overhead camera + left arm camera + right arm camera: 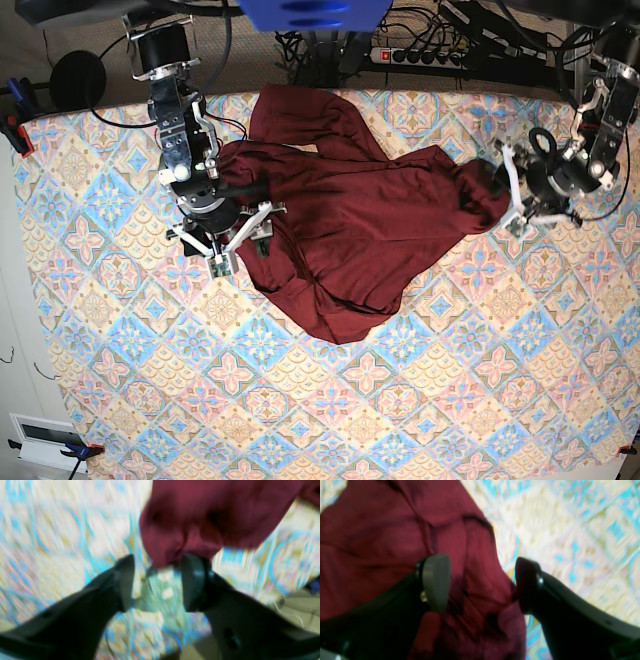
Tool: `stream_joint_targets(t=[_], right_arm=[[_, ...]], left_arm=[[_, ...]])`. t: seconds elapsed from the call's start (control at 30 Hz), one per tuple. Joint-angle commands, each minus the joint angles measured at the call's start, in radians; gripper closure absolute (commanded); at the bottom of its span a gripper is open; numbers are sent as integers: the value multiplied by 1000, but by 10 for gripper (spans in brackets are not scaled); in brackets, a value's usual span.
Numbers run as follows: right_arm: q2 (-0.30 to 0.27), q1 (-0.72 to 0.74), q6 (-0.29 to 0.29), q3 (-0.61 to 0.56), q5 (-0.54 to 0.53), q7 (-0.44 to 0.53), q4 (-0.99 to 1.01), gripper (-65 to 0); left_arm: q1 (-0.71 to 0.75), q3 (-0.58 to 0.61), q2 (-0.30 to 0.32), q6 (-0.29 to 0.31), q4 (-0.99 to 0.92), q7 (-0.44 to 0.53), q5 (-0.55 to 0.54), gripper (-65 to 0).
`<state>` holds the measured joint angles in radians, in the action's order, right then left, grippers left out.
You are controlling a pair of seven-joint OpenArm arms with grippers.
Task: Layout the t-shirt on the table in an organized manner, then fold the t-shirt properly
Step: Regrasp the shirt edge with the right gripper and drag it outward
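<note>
Between the right gripper [482, 582] jaws, spread wide, lies bunched t-shirt [350, 225]; left gripper [156, 582] stands apart at the cloth's edge; we should regrip single layers and pull outward over the table [450, 400]

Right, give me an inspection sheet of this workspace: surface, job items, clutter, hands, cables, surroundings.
Surface: table clad in pastel diamond-tile cloth, lying flat.
Job items: maroon t-shirt rumpled across the upper middle, sleeves bunched, not laid out or folded.
Clutter: nothing seen on the cloth besides the shirt.
Hands: left hand open, shirt edge against one fingertip, no cloth between the jaws; right hand open, jaws straddling shirt fabric, not clamped.
Cables: black leads run from the right arm base; a power strip and tangled wires lie beyond the far edge.
Surroundings: clamps at the table's corners; floor at the edges. Wrist views blurred.
</note>
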<state>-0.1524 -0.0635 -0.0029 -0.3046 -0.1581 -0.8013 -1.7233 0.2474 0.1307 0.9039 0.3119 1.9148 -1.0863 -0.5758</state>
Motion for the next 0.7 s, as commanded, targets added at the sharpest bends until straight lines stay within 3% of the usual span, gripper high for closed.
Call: stream_joint_targets(t=[0.0, 0.1, 0.4, 0.67], right_arm=[[-2, 20, 2, -12, 2, 16, 4, -396], [-2, 89, 2, -58, 2, 16, 58, -396], [0, 210, 2, -132, 2, 21, 148, -396], [3, 264, 2, -206, 2, 23, 240, -396]], left_arm=[[8, -9, 17, 2, 12, 13, -6, -344], [79, -9, 44, 2, 12, 18, -6, -370], [171, -88, 44, 2, 10, 18, -6, -370], [175, -95, 42, 5, 10, 18, -6, -370]])
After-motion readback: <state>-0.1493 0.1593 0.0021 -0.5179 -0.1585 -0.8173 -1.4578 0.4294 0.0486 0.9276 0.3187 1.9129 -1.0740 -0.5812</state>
